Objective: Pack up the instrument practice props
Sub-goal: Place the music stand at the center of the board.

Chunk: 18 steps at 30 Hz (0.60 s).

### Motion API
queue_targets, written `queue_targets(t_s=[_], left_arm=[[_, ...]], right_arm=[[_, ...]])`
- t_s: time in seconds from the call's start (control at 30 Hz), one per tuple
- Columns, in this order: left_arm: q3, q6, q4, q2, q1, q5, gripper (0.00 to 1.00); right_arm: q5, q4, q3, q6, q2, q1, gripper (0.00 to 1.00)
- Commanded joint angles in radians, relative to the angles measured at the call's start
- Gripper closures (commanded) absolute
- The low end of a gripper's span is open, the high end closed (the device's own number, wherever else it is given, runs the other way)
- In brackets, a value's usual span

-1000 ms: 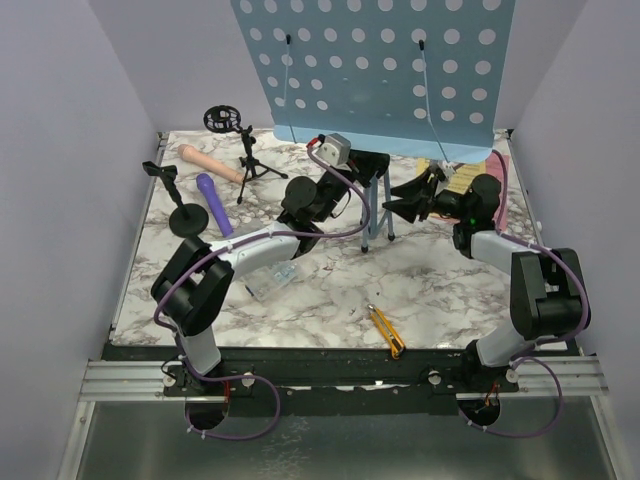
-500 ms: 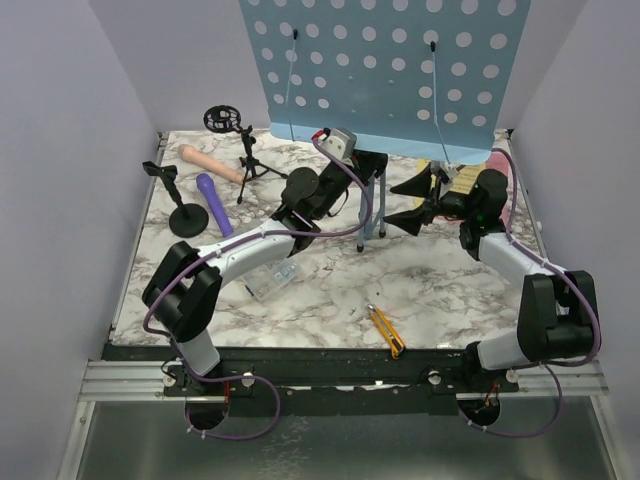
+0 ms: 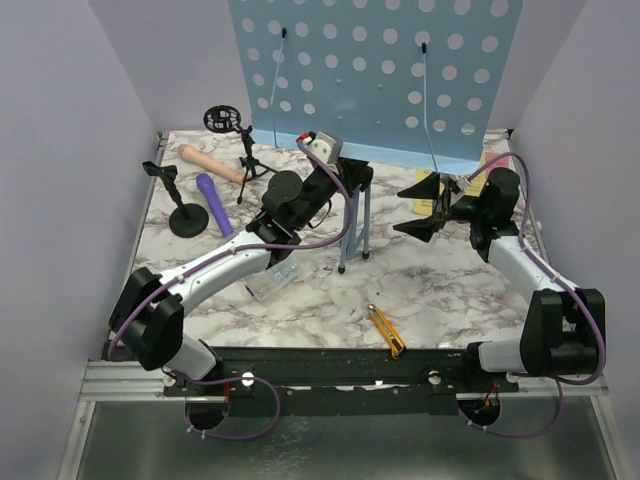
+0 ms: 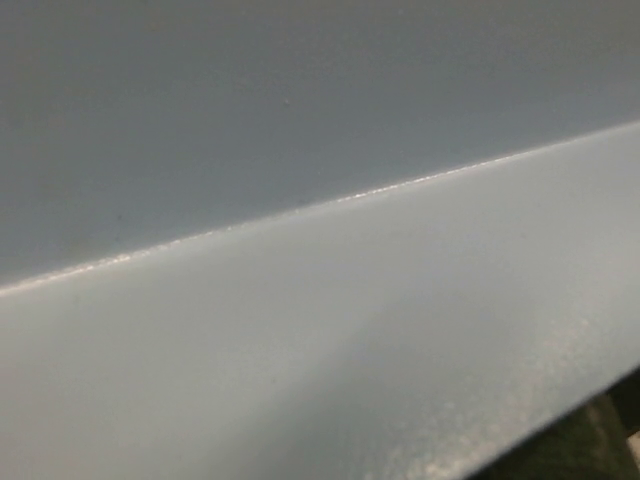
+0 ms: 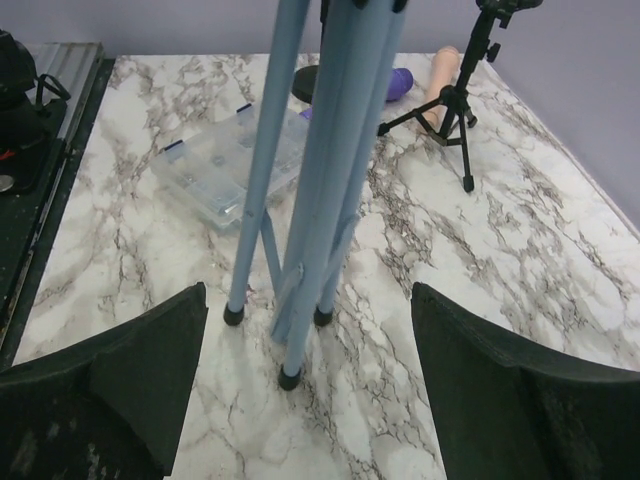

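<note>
Light-blue perforated metal music rack point(image 3: 375, 70) is being carried at 12 o'clock of the white marble table point(image 3: 440, 290), tilted, with its sheet rising past the top of the overhead view. Its light-blue tripod legs point(image 3: 355, 225) are being kept folded together, hanging toward 6 from under the rack. In the right wrist view the three black feet are being held in the air above the marble.

Left gripper point(image 3: 350, 172) is being held at the top of those legs, just under the rack, jaws pinched on the music rack's post as far as the overhead view shows. The left wrist view is being filled by blue sheet only, fingers hidden.

Right gripper point(image 3: 400, 208) is being held at 2 o'clock, aimed toward 9 at the legs. Its fingers point(image 5: 120, 380) are being kept spread wide, near the legs but apart from them, nothing between them.

At 10 o'clock:
- beige microphone point(image 3: 210, 163) and purple microphone point(image 3: 214, 203) are being left lying flat.
- black round-base mic mount point(image 3: 178, 205) is being left upright just beside the purple one.
- black tripod mic mount with a ring head point(image 3: 240, 150) is being left standing toward 11.

Clear plastic parts box point(image 3: 272, 280) is being left at 8 under the left forearm. Yellow-and-black utility knife point(image 3: 385, 331) is being left at 6, near the edge.
</note>
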Motion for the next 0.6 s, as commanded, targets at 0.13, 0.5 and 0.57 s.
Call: queue_targets(t_s=[0.13, 0.5, 0.57], left_arm=[[-0.007, -0.078, -0.058, -0.28, -0.016, 0.08, 1.0], [0.007, -0.129, -0.387, -0.45, -0.018, 0.057, 1.0], [0.01, -0.126, -0.407, -0.456, -0.018, 0.048, 1.0]], right_arm=[[-0.055, -0.028, -0.018, -0.05, -0.014, -0.022, 0.15], [-0.036, -0.024, -0.026, -0.056, 0.005, -0.062, 0.15], [-0.035, -0.024, -0.027, -0.058, 0.009, -0.066, 0.15]])
